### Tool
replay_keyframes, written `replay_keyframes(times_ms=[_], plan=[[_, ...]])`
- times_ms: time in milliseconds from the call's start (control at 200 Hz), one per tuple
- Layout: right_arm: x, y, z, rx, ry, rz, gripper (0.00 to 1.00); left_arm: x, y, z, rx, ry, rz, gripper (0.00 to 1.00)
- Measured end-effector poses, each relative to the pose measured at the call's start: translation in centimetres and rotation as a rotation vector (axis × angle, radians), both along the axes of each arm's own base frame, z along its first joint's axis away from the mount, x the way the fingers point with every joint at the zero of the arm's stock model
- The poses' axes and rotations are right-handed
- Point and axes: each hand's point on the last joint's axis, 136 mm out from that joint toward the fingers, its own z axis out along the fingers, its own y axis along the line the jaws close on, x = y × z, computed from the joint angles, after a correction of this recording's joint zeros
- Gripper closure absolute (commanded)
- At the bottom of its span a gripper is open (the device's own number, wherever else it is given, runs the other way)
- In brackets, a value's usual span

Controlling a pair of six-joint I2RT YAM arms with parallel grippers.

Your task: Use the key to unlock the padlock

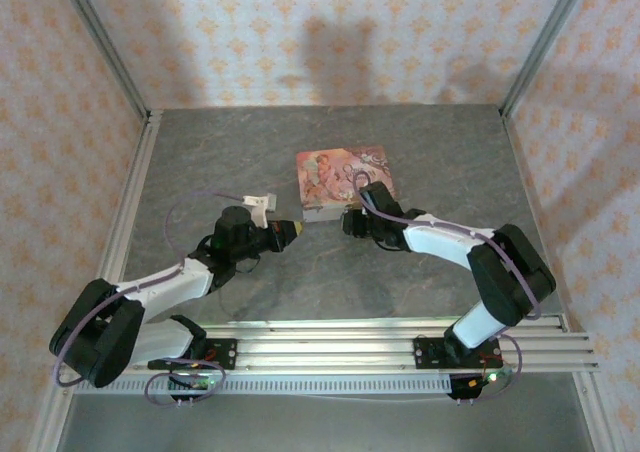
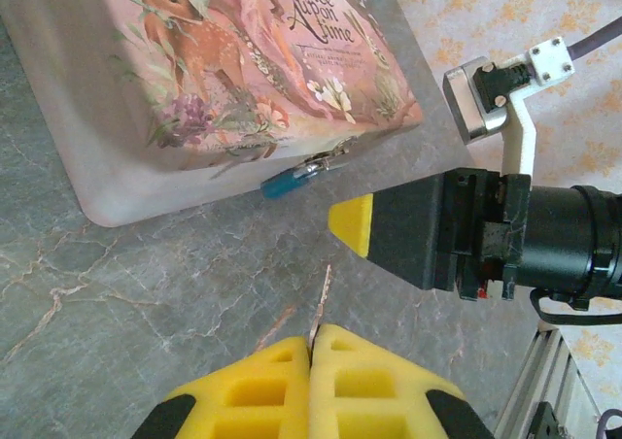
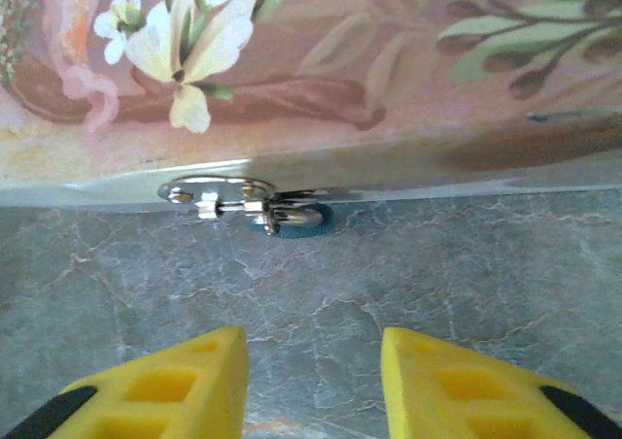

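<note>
**Yellow fingers aim key at teal padlock**

Teal padlock point(image 2: 282, 184) hangs from a silvery hasp point(image 3: 216, 191) on the front wall of a pink tin point(image 2: 243, 70), upper centre of the left wrist view. It sits low, against the grey table point(image 2: 117, 284).

Left gripper point(image 2: 311, 340), bottom centre, is pinched tight on the key point(image 2: 322, 298). The key is a thin pale sliver pointing up toward the lock, clearly apart from it.

Right gripper point(image 3: 311, 347) sits at the bottom of its own view, jaws wide with nothing between them and the padlock just ahead.

Judged step: the approach, with the key gripped but not yet inserted. Next, the right gripper probably needs to close on the lock body and steady it. The left must then bring the key tip to the keyhole, which cannot be made out here.
</note>
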Motion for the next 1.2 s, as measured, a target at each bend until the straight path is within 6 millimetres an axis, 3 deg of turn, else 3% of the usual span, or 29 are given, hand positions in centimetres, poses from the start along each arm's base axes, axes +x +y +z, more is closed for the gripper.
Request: replay_keyframes(times_ms=[200, 515, 881, 1201], plan=[[0.6, -0.6, 0.0, -0.070, -0.020, -0.015, 0.52, -0.2, 0.3, 0.0, 0.017, -0.010, 0.004, 1.00], [1.7, 1.5, 0.5, -0.152, -0.074, 0.045, 0.50, -0.7, 0.8, -0.7, 0.035, 0.014, 0.012, 1.00], [2.7, 1.7, -1.4, -0.246, -0.036, 0.042, 0.50, -0.9, 1.0, -0.6, 0.051, 0.004, 0.011, 1.00], [3.4, 1.8, -1.7, -0.277, -0.034, 0.037, 0.51, -1.2, 1.2, -1.2, 0.067, 0.017, 0.010, 1.00]])
